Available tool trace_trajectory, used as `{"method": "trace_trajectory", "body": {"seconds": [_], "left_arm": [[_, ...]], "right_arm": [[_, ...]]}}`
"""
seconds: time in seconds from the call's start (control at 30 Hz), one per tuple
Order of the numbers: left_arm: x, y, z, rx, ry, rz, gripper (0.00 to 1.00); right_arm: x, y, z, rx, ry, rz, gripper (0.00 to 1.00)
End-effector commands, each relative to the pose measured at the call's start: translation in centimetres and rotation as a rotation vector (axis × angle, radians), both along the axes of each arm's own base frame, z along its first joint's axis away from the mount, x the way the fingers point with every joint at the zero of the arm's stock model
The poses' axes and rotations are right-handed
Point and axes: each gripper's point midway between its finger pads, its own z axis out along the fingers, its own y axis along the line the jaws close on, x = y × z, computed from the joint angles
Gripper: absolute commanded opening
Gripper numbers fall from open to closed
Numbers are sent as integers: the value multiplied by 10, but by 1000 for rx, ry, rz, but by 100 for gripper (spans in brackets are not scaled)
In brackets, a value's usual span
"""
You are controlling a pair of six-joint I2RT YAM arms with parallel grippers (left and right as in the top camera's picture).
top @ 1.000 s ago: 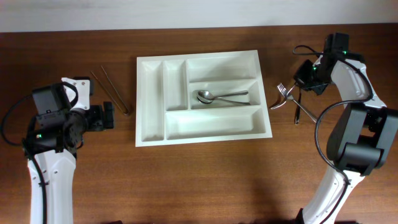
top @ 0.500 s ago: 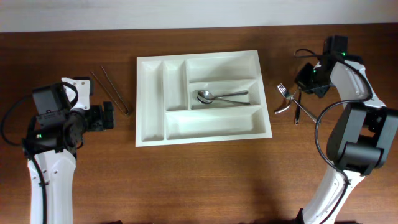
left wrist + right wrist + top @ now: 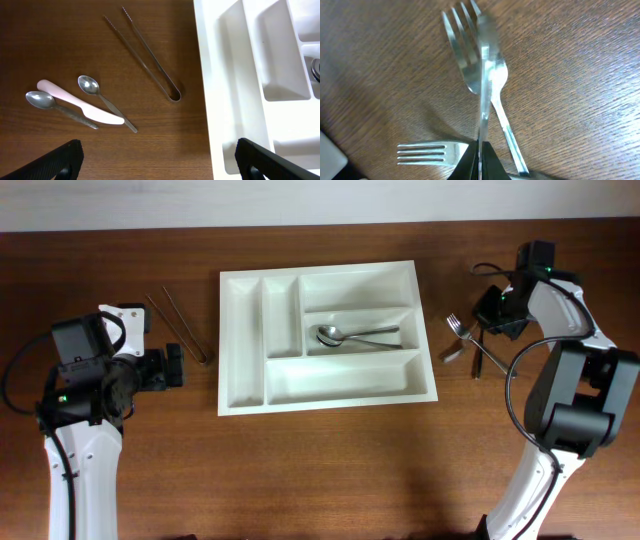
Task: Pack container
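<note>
The white container (image 3: 228, 340) lies mid-table with two spoons (image 3: 355, 335) in its middle long compartment; its edge shows in the left wrist view (image 3: 210, 100). My right gripper (image 3: 497, 308) is right of it. In the right wrist view it (image 3: 481, 161) is shut on a thin metal utensil (image 3: 484, 75), seen edge-on, just above two forks (image 3: 462, 55) (image 3: 427, 152) lying on the wood. My left gripper (image 3: 176, 368) is open and empty left of the container, over bare wood (image 3: 160, 165).
Metal tongs (image 3: 185, 330) lie left of the container, also in the left wrist view (image 3: 150, 60). Two small spoons (image 3: 105, 102) (image 3: 60, 107) and a pink knife (image 3: 80, 102) lie on the wood near the left gripper. The forks lie near the table's right side (image 3: 458, 328).
My right gripper has shifted slightly down and toward the front, and the cutlery under it has moved a little. The left arm has not moved.
</note>
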Motion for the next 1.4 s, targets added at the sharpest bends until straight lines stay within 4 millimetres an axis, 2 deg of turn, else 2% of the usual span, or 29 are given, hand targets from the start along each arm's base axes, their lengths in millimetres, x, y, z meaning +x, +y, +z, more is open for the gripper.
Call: {"method": "trace_trajectory", "body": {"seconds": [0.0, 0.27, 0.33, 0.37, 0.4, 0.5, 0.7, 0.73, 0.87, 1.03, 1.1, 1.37], "left_arm": [[2, 2, 6, 12, -13, -7, 99], [2, 2, 6, 12, -13, -7, 99], [2, 2, 6, 12, -13, -7, 99], [2, 2, 6, 12, -13, -7, 99], [2, 2, 6, 12, -13, -7, 99], [2, 2, 6, 12, -13, -7, 99], [2, 2, 6, 12, -13, -7, 99], [2, 2, 6, 12, -13, -7, 99], [2, 2, 6, 12, -13, -7, 99], [2, 2, 6, 12, -13, -7, 99], [2, 2, 6, 12, -13, -7, 99], [2, 2, 6, 12, -13, -7, 99]], "right_arm": [[-10, -1, -25, -8, 60, 5, 4], [-13, 1, -33, 6, 82, 7, 4], [-14, 2, -33, 11, 86, 8, 19], [-15, 2, -33, 12, 92, 8, 33], [-17, 3, -34, 14, 97, 8, 38], [-18, 4, -34, 22, 100, 10, 41], [-14, 19, -29, 111, 76, 27, 40], [-14, 19, -29, 110, 76, 27, 38], [-15, 14, -31, 86, 85, 0, 16], [-16, 6, -32, 39, 96, -15, 13], [-16, 6, -32, 39, 96, -15, 5], [-16, 3, -29, 24, 95, -18, 4]]}}
